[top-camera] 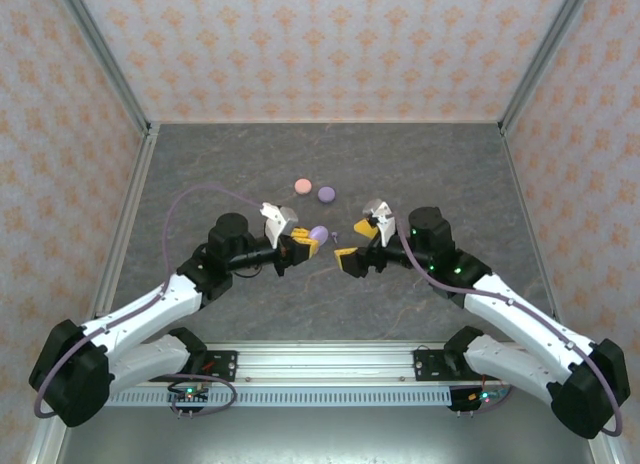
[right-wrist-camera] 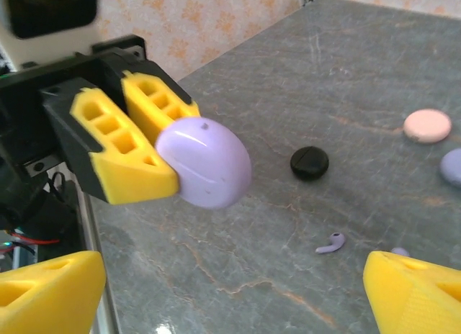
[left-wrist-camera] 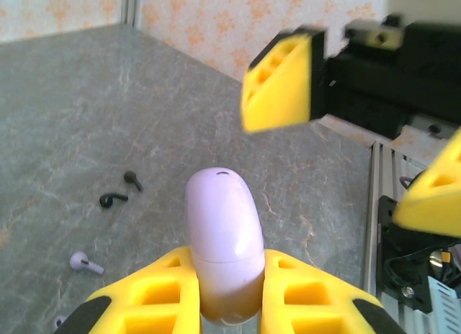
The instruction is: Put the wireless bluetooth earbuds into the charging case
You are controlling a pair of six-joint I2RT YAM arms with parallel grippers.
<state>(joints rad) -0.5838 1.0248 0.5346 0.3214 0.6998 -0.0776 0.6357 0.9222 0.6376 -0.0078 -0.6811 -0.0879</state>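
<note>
Clamping lilac case (left-wrist-camera: pixel 220 219) in left hand (top-camera: pixel 305 242), long axis pointing toward right hand (top-camera: pixel 356 243), spread wide, empty

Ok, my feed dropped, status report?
Left gripper shut on lilac case, in air. Right gripper open, empty. Earbuds loose on table. Lilac earbud between grippers.

We see our left fingers (top-camera: pixel 300 248) closed on a lilac case (top-camera: pixel 318 232) near the middle of the grey counter (top-camera: pixel 420 174). Our right fingers (top-camera: pixel 365 227) stand wide apart just beside it, holding nothing. A tiny lilac earbud (top-camera: pixel 335 237) lies between the two. Farther back, a pink puck (top-camera: pixel 301 186) and a purple puck (top-camera: pixel 326 194) sit close together.
</note>
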